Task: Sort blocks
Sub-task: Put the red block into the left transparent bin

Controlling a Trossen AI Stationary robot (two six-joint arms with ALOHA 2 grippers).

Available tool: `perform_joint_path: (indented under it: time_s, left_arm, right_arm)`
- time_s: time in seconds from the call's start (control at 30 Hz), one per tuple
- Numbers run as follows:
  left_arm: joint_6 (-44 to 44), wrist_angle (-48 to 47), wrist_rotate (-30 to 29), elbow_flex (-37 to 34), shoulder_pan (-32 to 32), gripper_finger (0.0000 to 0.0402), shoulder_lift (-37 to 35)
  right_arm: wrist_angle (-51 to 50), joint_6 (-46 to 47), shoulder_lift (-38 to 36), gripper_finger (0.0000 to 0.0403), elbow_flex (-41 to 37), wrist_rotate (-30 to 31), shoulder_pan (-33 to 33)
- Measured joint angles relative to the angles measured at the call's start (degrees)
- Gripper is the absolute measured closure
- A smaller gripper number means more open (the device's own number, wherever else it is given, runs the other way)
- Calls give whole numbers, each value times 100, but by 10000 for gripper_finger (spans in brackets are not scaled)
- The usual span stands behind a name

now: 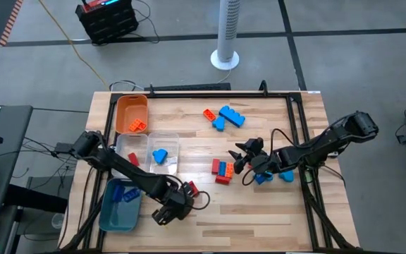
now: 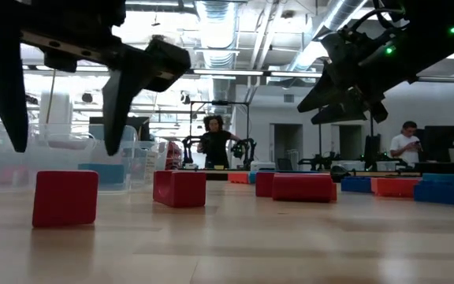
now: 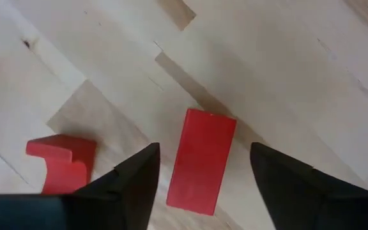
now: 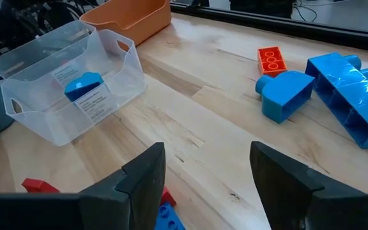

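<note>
Near the table's front edge, my left gripper [image 3: 204, 147] points steeply down and is open. Its fingers stand on either side of a red rectangular block [image 3: 202, 160] lying flat on the wood, without touching it. In the low view the fingertips hang just above that block [image 2: 65, 197]. A second red block [image 3: 59, 163], notched, lies close beside it. My right gripper [image 4: 206, 156] hovers open over the table's right middle, with nothing between its fingers. Blue blocks [image 1: 263, 178] lie below it, and a red, blue and orange cluster [image 1: 223, 169] lies just to its left.
At the left stand an orange tray [image 1: 122, 106] with orange blocks, two clear trays [image 1: 146, 137] holding a red and a blue block, and a teal tray [image 1: 108, 212] with two blue blocks. An orange block [image 4: 272, 61] and blue blocks [image 4: 347, 92] lie far centre.
</note>
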Motion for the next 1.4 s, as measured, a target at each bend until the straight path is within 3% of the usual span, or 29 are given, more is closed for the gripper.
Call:
perform_joint_path:
  time_s: [0.23,0.7,0.83,1.03,1.1,1.23,1.4]
  left_arm:
    - [457,54,-242,-13,-28,128,-7]
    - [485,752,-525,-746,-28,164,-4]
    - [445,772,-725,-876,-28,192,-7]
    - [426,752,-787,-953,-31,270,-19]
    - [412,730,-784,-951,-25,274,-22]
    - [280,174,-849,-786,52,274,-17]
    - [103,-915,-1520,-395,209,274,-201]
  right_arm:
    - [46,-190,0,164,-2,-43,-188]
    - [149,-892,0,164,0,-522,-658]
    - [168,-1065,0,164,0,-666,-792]
    - [140,-1450,0,164,146,-706,-894]
    - [127,-1613,0,164,230,-713,-894]
    - [95,-1956,0,164,424,-787,-892]
    - [-293,-2547,0,164,859,-796,-997]
